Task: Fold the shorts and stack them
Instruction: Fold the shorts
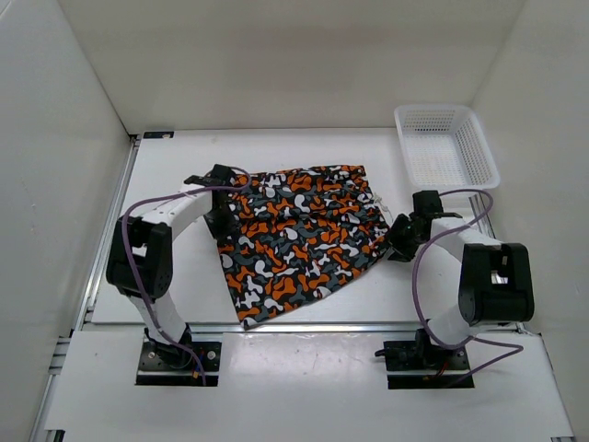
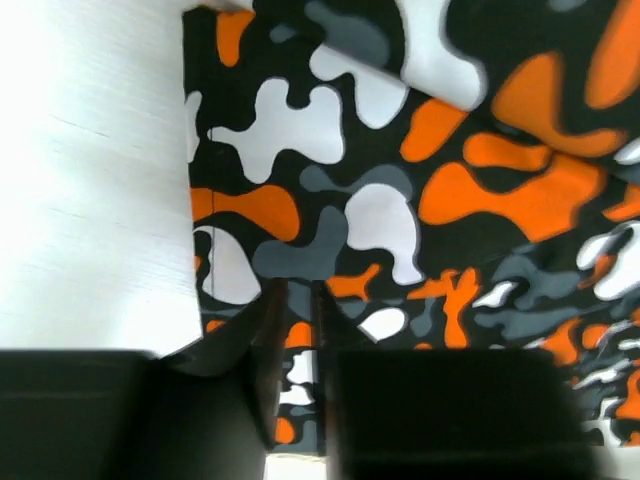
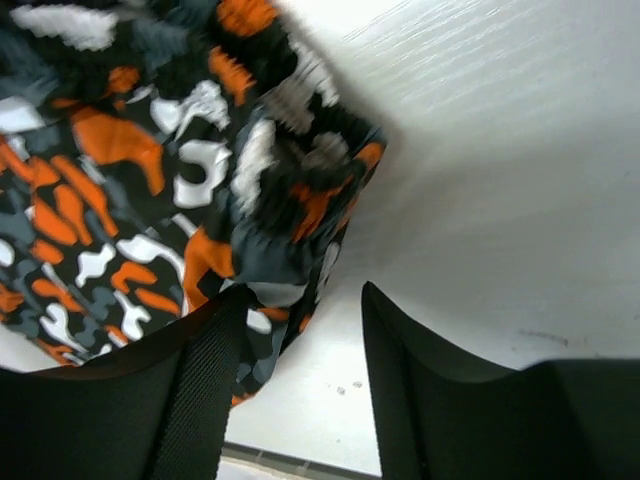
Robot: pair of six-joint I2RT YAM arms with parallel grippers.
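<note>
Shorts [image 1: 304, 241]: one pair, spread mid-surface [image 1: 304, 152], between two grippers.
Left gripper [image 2: 297, 300]: over shorts' left edge, fingers pressed almost together; cannot tell whether cloth is pinched.
Right gripper [image 3: 305, 300]: at bunched right edge, fingers spread.
Bare surface far side and left.
One white basket [image 1: 442, 110], far right corner.

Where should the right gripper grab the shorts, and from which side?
Probably the bunched right edge of the shorts, coming in low from the right: it is gathered and looks raised off the table, right beside the open right gripper.
</note>
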